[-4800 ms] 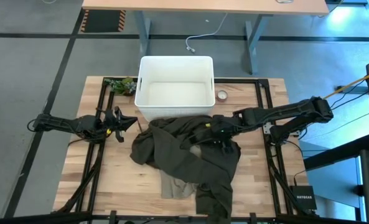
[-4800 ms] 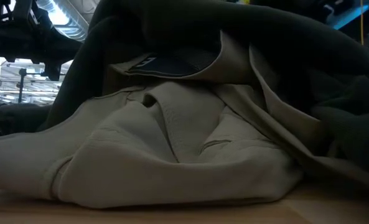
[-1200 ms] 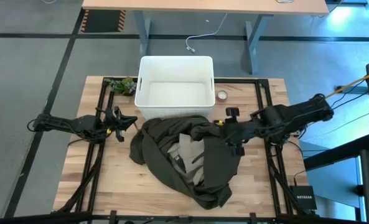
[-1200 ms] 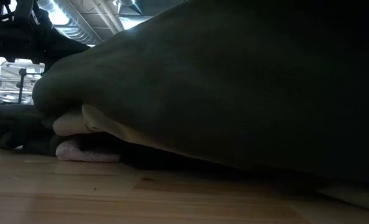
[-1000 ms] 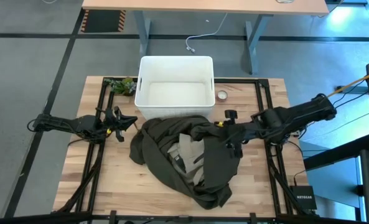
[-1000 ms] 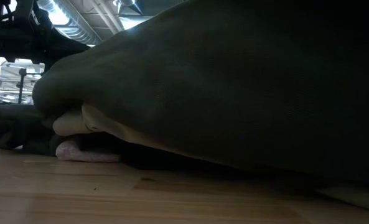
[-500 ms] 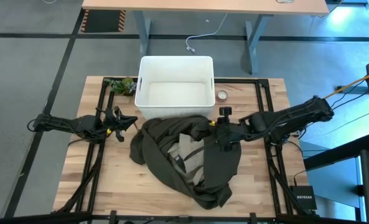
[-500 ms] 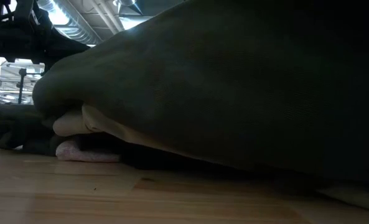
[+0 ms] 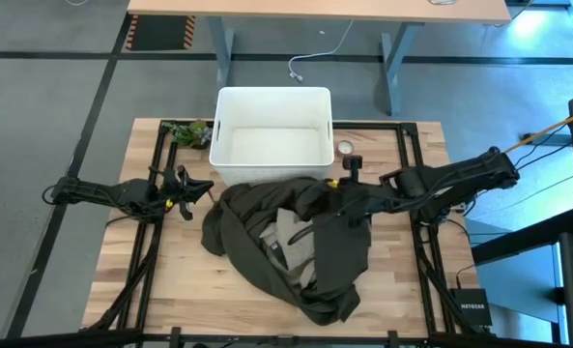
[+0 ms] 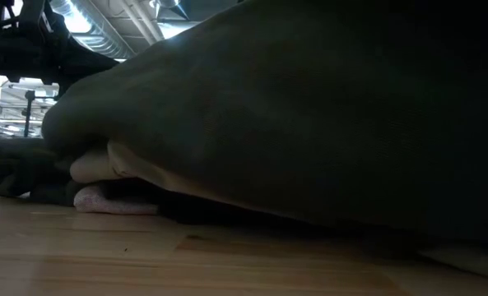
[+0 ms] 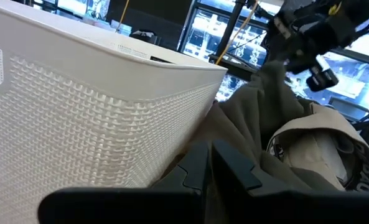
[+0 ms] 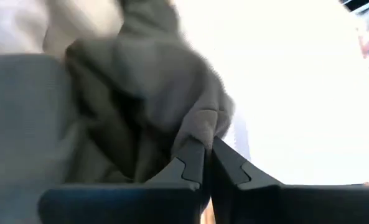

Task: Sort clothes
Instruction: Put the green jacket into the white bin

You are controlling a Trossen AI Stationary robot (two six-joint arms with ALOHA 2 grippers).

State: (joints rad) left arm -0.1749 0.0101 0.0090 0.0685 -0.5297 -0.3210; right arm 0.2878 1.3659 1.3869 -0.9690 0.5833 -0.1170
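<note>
While left gripper (image 9: 182, 183) waits closed beside pile, fold of large dark olive fabric garment (image 9: 310, 253) is pinched between right gripper (image 12: 204, 157) fingers, white rectangular plastic bin (image 9: 272, 135) just beyond.

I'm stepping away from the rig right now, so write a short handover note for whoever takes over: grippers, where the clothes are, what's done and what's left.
Right gripper: shut on a fold of the dark olive garment, at the pile's edge nearest the white bin.
Left gripper: shut, holding nothing, waiting at the left side of the table.
Clothes: all in one heap mid-table. The olive garment drapes over the beige-khaki one; a light pink piece peeks out underneath in the low view.
Done: nothing sorted; the bin looks empty.
Left: pull the olive garment free, then separate and sort every piece.
</note>
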